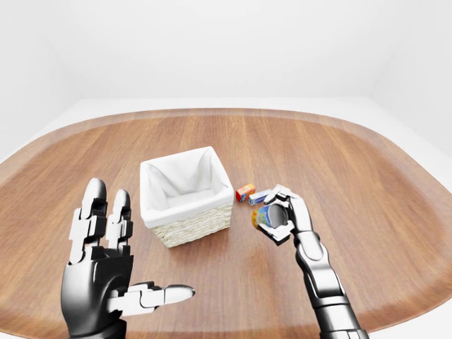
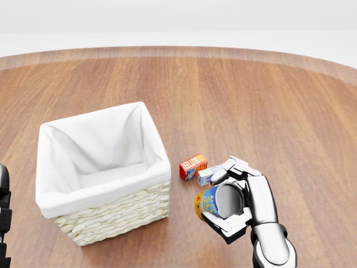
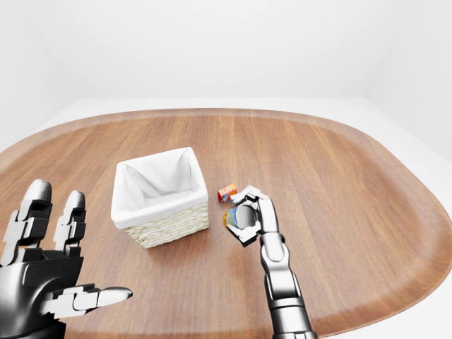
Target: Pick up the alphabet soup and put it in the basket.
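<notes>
Your right hand, lower right of the head view, has its fingers curled around the alphabet soup, a can lying on its side with its grey end toward the camera, just right of the basket. The white-lined wicker basket stands on the wooden table at centre left. A small red box lies just above the can. Your left hand, lower left of the left-eye view, is spread wide, holding nothing.

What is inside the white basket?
Only white cloth lining shows inside the basket; nothing lies on the part of the bottom that shows. Its near wall hides the rest of the bottom. The soup can is outside, held in the right hand.
</notes>
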Tool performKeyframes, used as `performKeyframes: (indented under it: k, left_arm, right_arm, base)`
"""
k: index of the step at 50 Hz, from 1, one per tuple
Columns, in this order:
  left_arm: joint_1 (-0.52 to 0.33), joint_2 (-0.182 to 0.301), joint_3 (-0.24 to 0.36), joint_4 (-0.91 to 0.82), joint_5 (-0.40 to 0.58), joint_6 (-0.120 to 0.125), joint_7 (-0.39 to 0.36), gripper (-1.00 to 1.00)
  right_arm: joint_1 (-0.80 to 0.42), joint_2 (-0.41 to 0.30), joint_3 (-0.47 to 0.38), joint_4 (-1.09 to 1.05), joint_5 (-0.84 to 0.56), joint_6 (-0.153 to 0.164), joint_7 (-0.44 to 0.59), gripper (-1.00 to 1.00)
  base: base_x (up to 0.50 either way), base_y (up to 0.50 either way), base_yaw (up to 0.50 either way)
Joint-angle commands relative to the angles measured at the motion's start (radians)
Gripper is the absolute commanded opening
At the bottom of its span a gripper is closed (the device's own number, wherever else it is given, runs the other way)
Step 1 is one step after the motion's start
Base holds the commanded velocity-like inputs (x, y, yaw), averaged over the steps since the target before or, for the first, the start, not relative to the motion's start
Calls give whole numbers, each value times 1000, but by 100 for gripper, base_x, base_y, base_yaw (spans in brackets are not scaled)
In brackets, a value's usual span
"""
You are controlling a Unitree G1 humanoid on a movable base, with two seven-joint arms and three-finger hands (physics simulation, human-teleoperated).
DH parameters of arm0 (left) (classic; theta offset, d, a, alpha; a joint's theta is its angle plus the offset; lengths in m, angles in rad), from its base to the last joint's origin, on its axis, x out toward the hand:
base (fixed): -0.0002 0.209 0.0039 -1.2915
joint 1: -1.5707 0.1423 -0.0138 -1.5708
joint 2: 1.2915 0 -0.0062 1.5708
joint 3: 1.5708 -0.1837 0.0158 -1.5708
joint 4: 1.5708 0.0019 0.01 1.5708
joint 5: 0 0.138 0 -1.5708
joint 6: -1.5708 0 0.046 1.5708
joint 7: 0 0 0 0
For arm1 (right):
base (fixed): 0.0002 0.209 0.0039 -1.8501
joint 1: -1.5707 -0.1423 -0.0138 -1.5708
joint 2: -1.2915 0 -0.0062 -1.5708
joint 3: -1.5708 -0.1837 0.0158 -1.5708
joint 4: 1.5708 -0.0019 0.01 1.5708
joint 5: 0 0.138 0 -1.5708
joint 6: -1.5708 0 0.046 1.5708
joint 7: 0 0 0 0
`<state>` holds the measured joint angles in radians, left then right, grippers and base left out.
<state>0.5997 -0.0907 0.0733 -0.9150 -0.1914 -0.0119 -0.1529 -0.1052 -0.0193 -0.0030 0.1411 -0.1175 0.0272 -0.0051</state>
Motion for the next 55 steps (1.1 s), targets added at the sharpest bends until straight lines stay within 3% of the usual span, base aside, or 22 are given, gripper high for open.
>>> performKeyframes:
  k: [1,24,38,39,47,51,55]
  left_arm:
    - [12,-3,4,-8,-8,-6,-9,100]
    - [7,-14,17,-8,-14,3,-23,100]
    - [38,-16,9,-32,-20,-6,-35,100]
    - [30,-15,14,-28,-24,2,-34,100]
    - [45,-24,23,-38,-38,-5,-52,100]
    - [59,-28,17,-45,-36,-15,-59,100]
    - [50,-27,23,-39,-40,-9,-60,100]
  right_arm:
    - [60,11,18,-229,-6,60,16,-100]
    - [106,19,40,-454,-4,60,27,-100]
    - [136,21,70,-621,-24,60,34,-100]
    - [136,22,75,-640,-28,60,35,-100]
    - [108,24,81,-658,-44,60,33,-100]
    - [48,28,74,-608,-45,60,30,-100]
    - [-6,32,73,-573,-54,60,20,-100]
  base:
    - [0,0,0]
    - [0,0,0]
    - [0,0,0]
    - [0,0,0]
    - [0,0,0]
    - [0,0,0]
    - [0,0,0]
